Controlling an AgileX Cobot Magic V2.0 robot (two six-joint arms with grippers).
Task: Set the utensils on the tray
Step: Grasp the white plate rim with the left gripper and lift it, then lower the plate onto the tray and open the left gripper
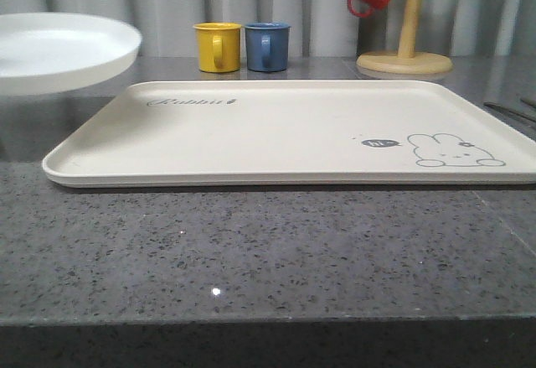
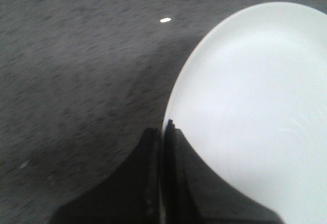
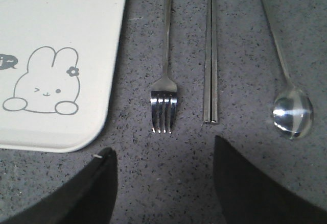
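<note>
The big cream tray (image 1: 276, 129) lies flat in the middle of the dark counter (image 1: 251, 251), its long side going left to right, and nothing is on it yet. The white plate (image 1: 59, 49) is up in the air at the far left, just past the tray's left end. The left gripper (image 2: 162, 147) is pinched tight on the plate's rim. I think the step now is to carry the plate over the tray and set it down flat, then let go.

On the counter just right of the tray lie the fork (image 3: 165, 60), the chopsticks (image 3: 211, 55) and the spoon (image 3: 286, 76), side by side and not touching. The right gripper (image 3: 164, 183) hangs above them, its jaws wide apart, nearest the fork's prongs.
</note>
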